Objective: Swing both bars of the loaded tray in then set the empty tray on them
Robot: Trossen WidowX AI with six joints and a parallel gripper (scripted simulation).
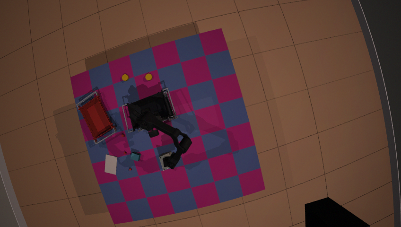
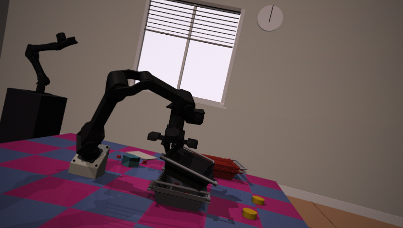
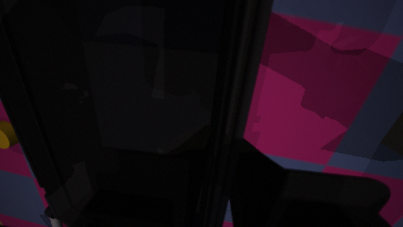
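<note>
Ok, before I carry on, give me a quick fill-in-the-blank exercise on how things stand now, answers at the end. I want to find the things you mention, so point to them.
The pincer [image 1: 137,114] [image 2: 173,147] [image 3: 217,131] is ____, not open, on the upper dark tray [image 1: 152,106] [image 2: 196,166] [image 3: 151,95].
That upper dark tray is ____ rather than level.
The tray standing apart [image 1: 97,116] [image 2: 222,165] is coloured ____.
The number of yellow discs [image 1: 148,76] [image 2: 249,213] [image 3: 6,134] on the checkered surface [image 1: 226,168] [image 2: 53,196] [image 3: 303,113] is ____.

Missing words: shut; tilted; red; two.
</note>
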